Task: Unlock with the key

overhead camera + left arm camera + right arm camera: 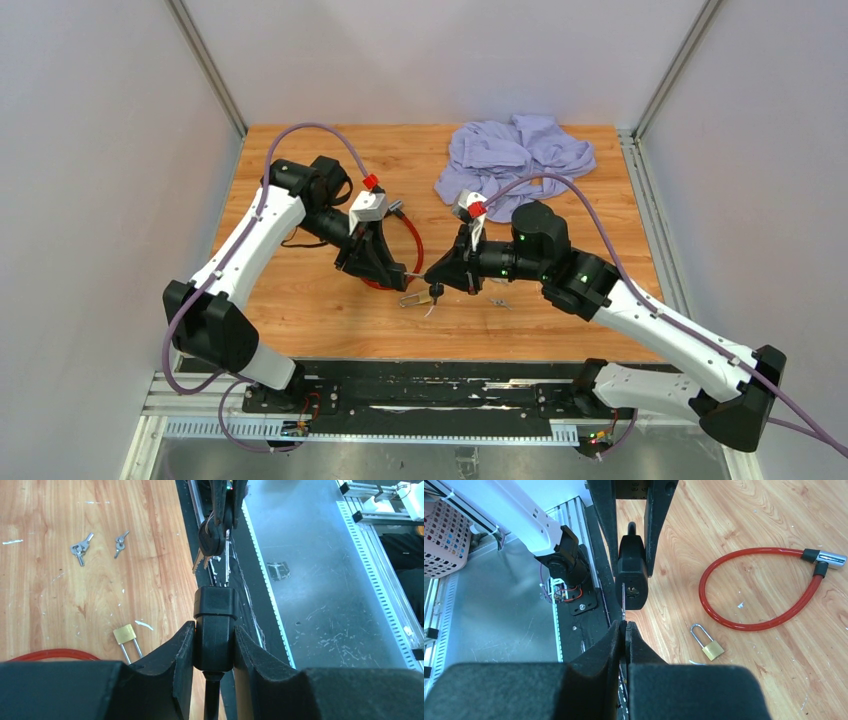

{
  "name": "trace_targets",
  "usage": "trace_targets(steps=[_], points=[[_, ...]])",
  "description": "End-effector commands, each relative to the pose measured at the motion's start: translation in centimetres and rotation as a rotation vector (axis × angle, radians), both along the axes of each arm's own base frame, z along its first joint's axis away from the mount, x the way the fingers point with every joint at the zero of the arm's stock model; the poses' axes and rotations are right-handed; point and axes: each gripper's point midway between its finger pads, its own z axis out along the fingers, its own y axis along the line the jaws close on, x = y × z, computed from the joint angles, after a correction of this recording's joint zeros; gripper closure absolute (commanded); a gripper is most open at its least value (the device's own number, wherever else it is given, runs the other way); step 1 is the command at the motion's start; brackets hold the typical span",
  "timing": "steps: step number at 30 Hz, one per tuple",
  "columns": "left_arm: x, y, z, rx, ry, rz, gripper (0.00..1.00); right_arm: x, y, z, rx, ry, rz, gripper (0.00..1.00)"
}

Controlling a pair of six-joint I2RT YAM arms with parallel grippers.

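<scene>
My left gripper (214,630) is shut on the black lock head (215,610) of the red cable lock (754,590) and holds it high above the table. My right gripper (625,627) is shut on the key (211,537), which has a black head with spare keys hanging from it. The key's blade (227,565) reaches the lock head's face (631,587); I cannot tell whether it is in the keyhole. The cable's metal end (831,558) lies free on the table. In the top view the left gripper (408,272) and right gripper (432,275) meet tip to tip.
A small brass padlock (709,645) lies on the wood just below the grippers, also in the top view (410,299). Two loose key pairs (80,547) lie nearby. A purple cloth (515,150) is bunched at the back. The black rail (420,385) runs along the near edge.
</scene>
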Motion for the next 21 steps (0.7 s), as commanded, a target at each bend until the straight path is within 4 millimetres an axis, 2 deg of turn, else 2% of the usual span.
trace_targets(steps=[1, 3, 6, 9, 10, 14, 19, 21], points=[[-0.1, -0.3, 1.9, -0.038, 0.021, 0.029, 1.0, -0.5, 0.1, 1.2, 0.038, -0.019, 0.001, 0.99], [0.1, -0.2, 1.9, -0.015, 0.021, 0.04, 1.0, -0.5, 0.0, 0.9, 0.02, -0.018, 0.002, 0.99], [1.7, -0.1, 2.0, 0.066, 0.047, 0.123, 1.0, -0.3, -0.5, 0.6, -0.003, -0.024, -0.017, 0.99], [5.2, 0.1, 1.8, 0.157, 0.013, 0.315, 1.0, 0.1, -1.0, 0.4, -0.024, -0.045, -0.037, 0.99], [5.7, 0.0, 2.0, 0.142, -0.023, 0.343, 1.0, 0.1, -1.0, 0.4, -0.03, -0.047, -0.04, 0.99], [4.9, -0.6, 2.8, 0.036, -0.061, 0.343, 1.0, 0.3, -0.8, 0.4, -0.053, -0.044, -0.031, 0.99], [1.8, -0.4, 2.3, -0.043, -0.125, 0.189, 0.99, 0.4, -1.0, 0.6, -0.056, -0.047, -0.014, 1.0], [1.7, -0.5, 2.1, -0.058, -0.143, 0.168, 1.0, 0.4, -1.2, 0.8, -0.049, -0.037, -0.003, 0.99]])
